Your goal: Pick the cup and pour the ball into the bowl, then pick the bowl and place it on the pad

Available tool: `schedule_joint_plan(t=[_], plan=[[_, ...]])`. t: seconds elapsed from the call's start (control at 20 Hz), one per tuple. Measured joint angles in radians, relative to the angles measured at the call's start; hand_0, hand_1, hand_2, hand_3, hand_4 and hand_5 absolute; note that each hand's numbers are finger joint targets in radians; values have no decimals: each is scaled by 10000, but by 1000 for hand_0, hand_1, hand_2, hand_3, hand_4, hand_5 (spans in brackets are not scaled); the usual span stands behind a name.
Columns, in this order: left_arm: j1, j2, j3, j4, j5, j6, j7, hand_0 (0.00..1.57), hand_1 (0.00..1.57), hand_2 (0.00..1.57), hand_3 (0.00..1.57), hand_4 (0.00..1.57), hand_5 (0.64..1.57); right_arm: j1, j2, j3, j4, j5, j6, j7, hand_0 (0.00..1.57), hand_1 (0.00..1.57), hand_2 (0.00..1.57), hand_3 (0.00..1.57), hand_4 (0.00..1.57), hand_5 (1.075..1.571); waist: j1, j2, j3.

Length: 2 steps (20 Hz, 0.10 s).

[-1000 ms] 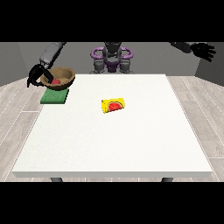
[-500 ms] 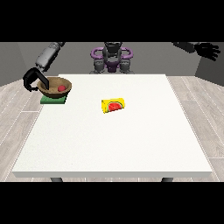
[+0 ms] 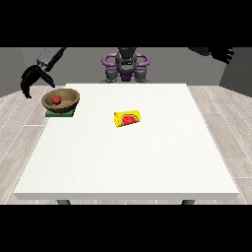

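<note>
1. At the view's left edge, a black hand (image 3: 30, 80) is seen raised beyond the table's corner, hanging from a grey forearm that slopes down from upper right. Its fingers are spread apart and point downward, with nothing held; it is apart from the bowl, up and to the left of it.
2. Just right of that hand, one brown wooden bowl (image 3: 61, 100) is seen upright on one green pad (image 3: 60, 113), which is laid flat at the table's far left corner and shows beneath the bowl's front edge.
3. One red ball (image 3: 56, 100) is seen inside the bowl.
4. Near the middle of the table, one yellow cup (image 3: 127, 118) with a red watermelon-slice print is seen lying on its side, well apart from the bowl and touched by neither hand.
5. Behind the table's far edge, the robot's torso (image 3: 126, 65) is seen, grey with purple rings at the hips.
6. At the view's upper right, the other black hand (image 3: 220, 52) is held high and far out from the table, well apart from every object; whether its fingers are apart or together cannot be told.
7. A large white table (image 3: 128, 157) is seen to carry all the things; a pale wood-plank floor (image 3: 230, 133) is seen around it, with grey walls behind.
</note>
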<state>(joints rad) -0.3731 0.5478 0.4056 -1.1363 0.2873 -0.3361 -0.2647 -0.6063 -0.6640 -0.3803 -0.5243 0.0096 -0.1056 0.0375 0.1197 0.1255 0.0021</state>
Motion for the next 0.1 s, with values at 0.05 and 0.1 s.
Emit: schedule_joint_plan(t=[0.05, 0.1], plan=[[9, -85, -117, 58, -54, 87, 256, 0, 0, 0, 0, 902, 1559, -162, -34, 136, -109, 44, 188, 286, 0, 0, 0, 0, 416, 1383, -117, -384, -9], [110, -173, -204, 145, -131, 155, 381, 0, 0, 0, 0, 902, 1559, -253, 77, 243, -260, 28, 372, 434, 0, 0, 0, 0, 476, 1434, -238, -764, -17]])
